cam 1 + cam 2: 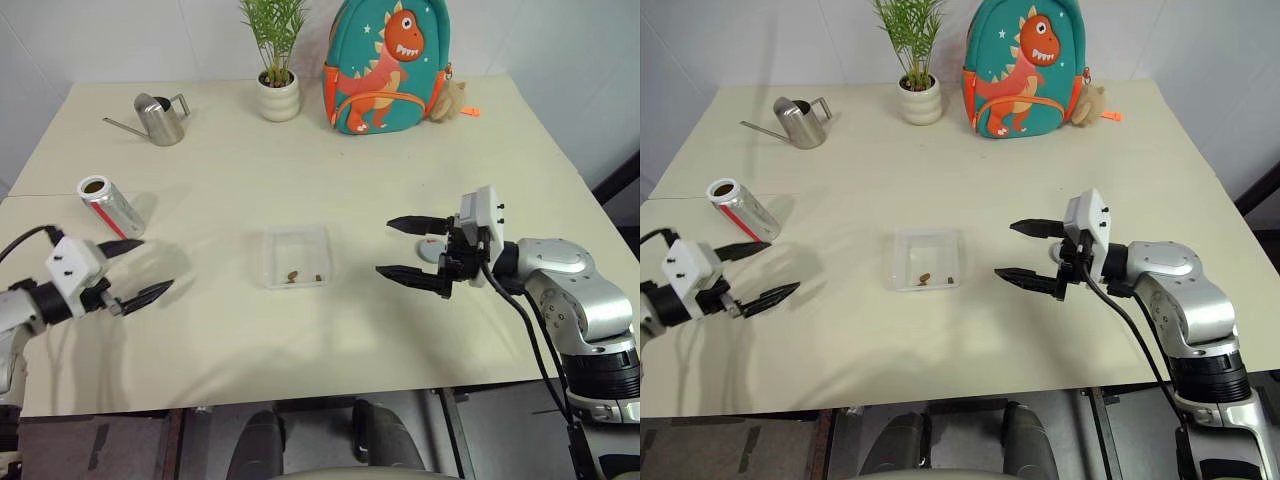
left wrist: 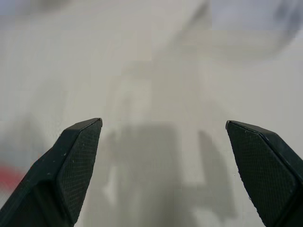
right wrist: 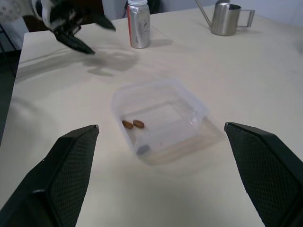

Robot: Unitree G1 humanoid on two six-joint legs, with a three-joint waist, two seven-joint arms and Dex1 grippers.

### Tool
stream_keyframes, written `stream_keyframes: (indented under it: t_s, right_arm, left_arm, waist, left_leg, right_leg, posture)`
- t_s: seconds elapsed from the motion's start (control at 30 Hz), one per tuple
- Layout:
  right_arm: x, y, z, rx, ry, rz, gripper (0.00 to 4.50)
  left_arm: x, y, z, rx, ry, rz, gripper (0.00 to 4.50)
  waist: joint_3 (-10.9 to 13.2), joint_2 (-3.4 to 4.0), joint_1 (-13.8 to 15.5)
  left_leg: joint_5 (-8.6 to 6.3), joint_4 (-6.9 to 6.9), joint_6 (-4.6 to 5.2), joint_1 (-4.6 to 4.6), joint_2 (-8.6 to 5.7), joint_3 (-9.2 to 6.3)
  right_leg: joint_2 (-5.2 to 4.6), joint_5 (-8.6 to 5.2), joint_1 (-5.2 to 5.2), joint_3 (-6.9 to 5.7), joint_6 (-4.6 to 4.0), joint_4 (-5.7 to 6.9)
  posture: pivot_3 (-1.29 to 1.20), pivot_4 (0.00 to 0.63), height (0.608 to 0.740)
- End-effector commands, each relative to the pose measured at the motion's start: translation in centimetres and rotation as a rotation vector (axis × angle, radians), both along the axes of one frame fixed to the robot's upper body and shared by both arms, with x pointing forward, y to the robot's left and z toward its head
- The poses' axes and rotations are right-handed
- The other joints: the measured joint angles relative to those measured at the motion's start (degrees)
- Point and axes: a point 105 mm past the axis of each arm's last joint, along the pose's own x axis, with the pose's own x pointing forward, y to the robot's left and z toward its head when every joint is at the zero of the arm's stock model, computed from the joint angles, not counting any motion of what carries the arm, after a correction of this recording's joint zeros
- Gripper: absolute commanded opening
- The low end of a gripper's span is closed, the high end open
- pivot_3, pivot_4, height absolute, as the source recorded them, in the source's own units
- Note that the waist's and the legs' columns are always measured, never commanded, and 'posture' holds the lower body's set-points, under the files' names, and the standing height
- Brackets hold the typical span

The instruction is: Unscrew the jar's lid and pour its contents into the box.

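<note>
Standing jar: jar (image 1: 110, 206) upright and uncapped on the table (image 1: 300, 150), left of the box (image 1: 295, 257)
Box: three brown contents (image 3: 133, 124) inside
Lid: lid (image 1: 432, 249) on the table behind the right gripper (image 1: 408, 248)
Left gripper: left gripper (image 1: 140, 268) spread wide, empty, near the jar
Right gripper: spread wide, empty, beside the box

Bright, even indoor light falls from above on the pale table (image 1: 400, 160). Soft grey shadows lie under the left pincer (image 1: 135, 268) and beside the jar (image 1: 110, 205). The head views are fairly clear, with the left pincer blurred. The left wrist view is heavily blurred beyond its sharp black fingers (image 2: 71, 170). The right wrist view is clear, softening slightly toward its far edge.
</note>
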Motion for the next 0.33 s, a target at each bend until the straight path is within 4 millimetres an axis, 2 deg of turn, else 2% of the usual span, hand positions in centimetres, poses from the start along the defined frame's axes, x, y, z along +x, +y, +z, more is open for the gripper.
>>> stream_keyframes:
  t_s: [0.03,0.17,0.33]
  right_arm:
    - [-0.2,-0.8,1.1,-0.015,-0.07,-0.003,4.5]
    - [0.1,-1.1,1.2,-0.025,-0.098,-0.014,4.5]
    - [0.6,-1.2,1.4,-0.015,-0.119,-0.038,4.5]
  left_arm:
    - [-0.1,-2.6,1.2,-0.031,-0.026,-0.096,4.47]
    - [-0.3,-4.1,1.3,-0.035,-0.024,-0.156,4.47]
    - [-0.4,-4.2,1.1,-0.063,-0.014,-0.136,4.47]
  waist:
    - [0.0,0.0,-0.29]
    - [0.0,0.0,-1.31]
    - [0.0,0.0,-1.34]
  left_leg:
    - [0.0,-0.01,0.0,0.01,0.0,0.02]
    - [0.0,-0.06,0.01,0.03,0.03,0.03]
    - [-0.01,-0.05,0.02,0.01,0.04,0.03]
  right_leg:
    - [0.01,0.0,0.0,0.01,0.0,0.02]
    - [0.09,0.0,0.0,0.06,0.01,0.14]
    - [0.09,0.01,0.0,0.05,0.02,0.09]
  posture:
    - [0.0,0.15,0.74]
    - [0.0,0.15,0.74]
    - [0.0,0.15,0.74]
